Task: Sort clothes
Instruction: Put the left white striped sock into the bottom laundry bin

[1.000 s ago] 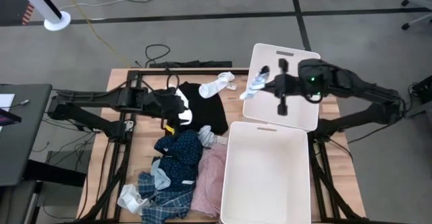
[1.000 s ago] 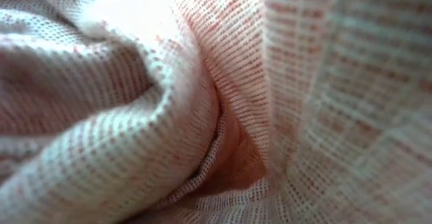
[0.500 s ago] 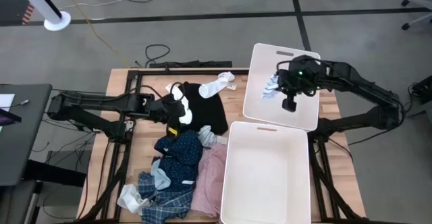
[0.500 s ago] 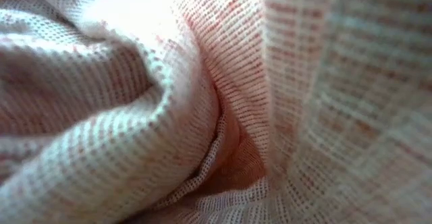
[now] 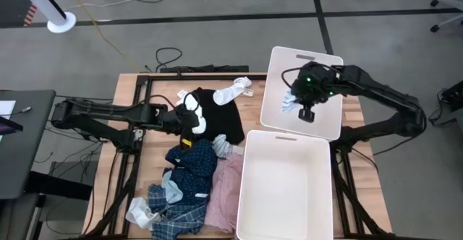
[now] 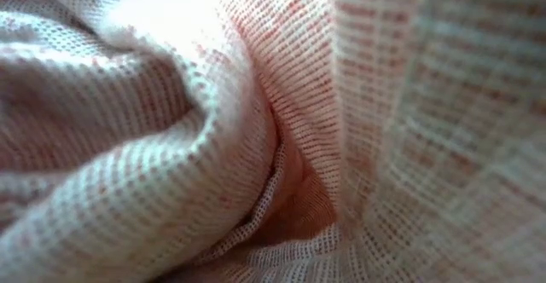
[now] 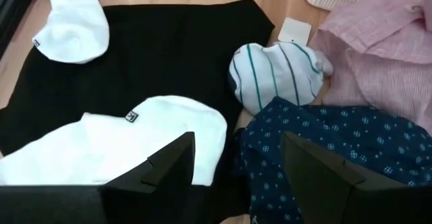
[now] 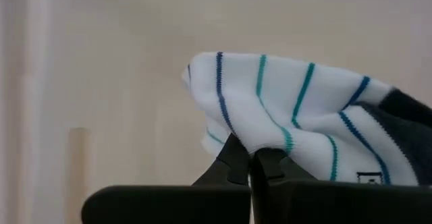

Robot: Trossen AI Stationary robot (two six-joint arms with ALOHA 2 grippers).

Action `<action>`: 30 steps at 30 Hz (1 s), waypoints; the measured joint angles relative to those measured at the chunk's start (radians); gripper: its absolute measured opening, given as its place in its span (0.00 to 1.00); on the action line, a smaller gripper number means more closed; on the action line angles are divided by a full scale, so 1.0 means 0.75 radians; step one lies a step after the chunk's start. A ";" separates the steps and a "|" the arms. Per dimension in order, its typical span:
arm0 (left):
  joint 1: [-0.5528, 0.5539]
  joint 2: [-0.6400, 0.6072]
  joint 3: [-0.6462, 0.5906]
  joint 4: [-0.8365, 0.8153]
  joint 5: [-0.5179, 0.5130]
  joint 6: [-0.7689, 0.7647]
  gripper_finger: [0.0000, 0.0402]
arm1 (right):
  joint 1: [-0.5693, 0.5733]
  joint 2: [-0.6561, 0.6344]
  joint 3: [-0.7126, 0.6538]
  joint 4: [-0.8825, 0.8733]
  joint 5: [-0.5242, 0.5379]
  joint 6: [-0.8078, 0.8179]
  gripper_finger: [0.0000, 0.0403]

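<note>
Two white plastic bins point(image 5: 286, 186) point(image 5: 330, 121) stood on the wooden surface point(image 5: 123, 160). Yellow point(image 5: 101, 32) and black cables point(image 5: 168, 54) lay on the grey floor, near a white round stand base point(image 5: 61, 24).

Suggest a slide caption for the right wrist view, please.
Right gripper shut on a striped sock above the white bin.

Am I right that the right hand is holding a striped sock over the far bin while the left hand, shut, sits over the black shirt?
Not quite: the left hand is open, as the left wrist view shows. The rest stands: the right hand pinches the striped sock over the far bin, and the left is over the black shirt.
</note>
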 joint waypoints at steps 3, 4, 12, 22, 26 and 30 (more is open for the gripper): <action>0.000 0.000 0.000 -0.001 0.000 -0.003 0.53 | 0.060 -0.039 0.000 0.034 -0.060 0.007 0.00; 0.000 0.000 0.000 0.000 0.000 -0.003 0.53 | 0.088 -0.058 0.000 0.046 -0.093 0.006 0.00; 0.000 0.000 0.000 0.010 0.000 -0.015 0.53 | 0.500 -0.202 0.003 0.209 -0.277 0.006 0.00; 0.000 0.000 0.000 0.010 -0.036 -0.033 0.53 | 1.020 -0.079 -0.085 0.234 -0.171 0.145 0.00; 0.000 0.000 0.000 0.015 -0.052 -0.046 0.53 | 1.038 0.029 -0.194 0.230 -0.152 0.187 0.00; 0.000 0.000 0.000 0.013 -0.054 -0.062 0.53 | 1.032 0.119 -0.277 0.242 -0.151 0.219 0.00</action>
